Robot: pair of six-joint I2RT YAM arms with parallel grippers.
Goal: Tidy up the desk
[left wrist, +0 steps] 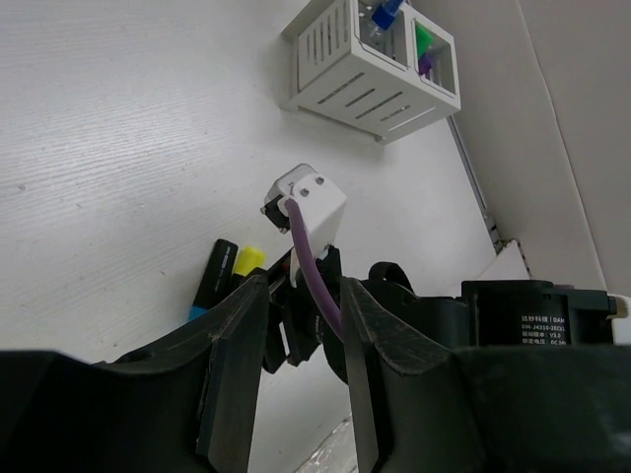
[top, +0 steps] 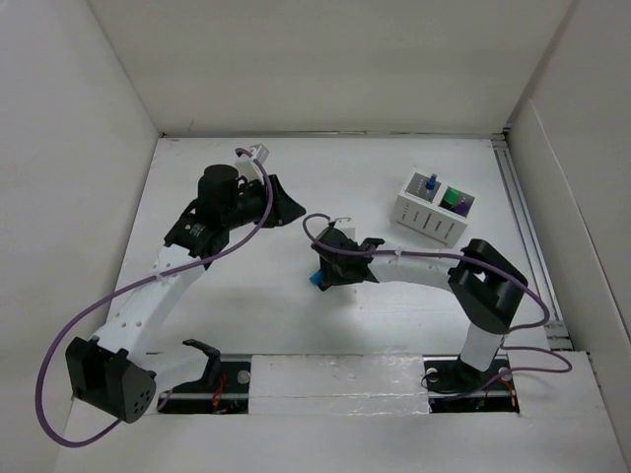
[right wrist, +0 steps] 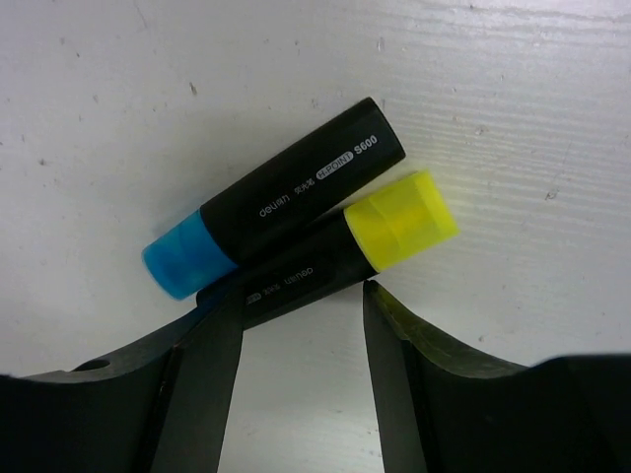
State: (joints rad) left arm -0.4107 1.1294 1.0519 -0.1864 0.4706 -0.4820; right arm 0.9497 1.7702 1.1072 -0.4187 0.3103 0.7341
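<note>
The white desk (top: 251,305) carries two black highlighters lying side by side. In the right wrist view one has a blue cap (right wrist: 182,261) and the other a yellow cap (right wrist: 399,222). My right gripper (right wrist: 301,301) is open, low over the desk, its fingertips at the body of the yellow-capped highlighter, closed on nothing. In the top view it (top: 317,279) sits mid-desk over the highlighters. My left gripper (top: 288,205) is open and empty, raised at the back left; its wrist view (left wrist: 303,291) looks down on the right wrist and the highlighters (left wrist: 222,278).
A small white slotted organiser box (top: 434,209) stands at the back right with a blue item and a green and purple item in it; it also shows in the left wrist view (left wrist: 365,74). White walls surround the desk. A metal rail (top: 523,217) runs along the right edge.
</note>
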